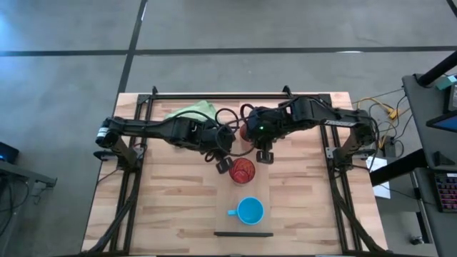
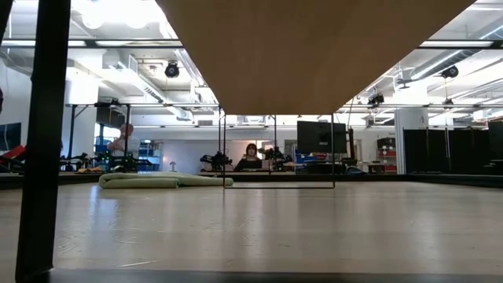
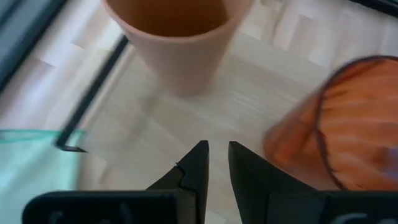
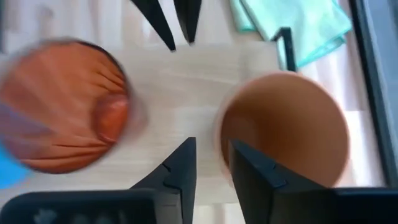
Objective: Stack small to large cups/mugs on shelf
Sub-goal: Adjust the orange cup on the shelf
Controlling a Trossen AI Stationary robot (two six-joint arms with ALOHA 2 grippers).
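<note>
A pale shelf [image 1: 260, 187] lies on the table with a dark near end. On it stand a blue mug [image 1: 250, 210], handle to the left, and a translucent red cup [image 1: 242, 171]. A terracotta cup [image 1: 245, 133] stands at the shelf's far end, half under the right arm. My left gripper [image 1: 223, 165] [image 3: 218, 154] is just left of the red cup [image 3: 348, 124], open by a narrow gap, with the terracotta cup [image 3: 177, 37] ahead. My right gripper [image 1: 264, 154] [image 4: 210, 152] hangs between the red cup [image 4: 62, 106] and the terracotta cup [image 4: 286, 130], slightly open. My right gripper has one finger [image 4: 249, 168] at the terracotta cup's rim [image 4: 222, 134], coming from above. I cannot tell whether it touches the rim. My left gripper touches nothing.
A green cloth [image 1: 191, 111] lies at the table's far edge, left of the cups. Cables [image 1: 227, 116] loop beside it. The table's left and right near parts show bare wood. In the low view people [image 2: 251, 156] sit in the room beyond.
</note>
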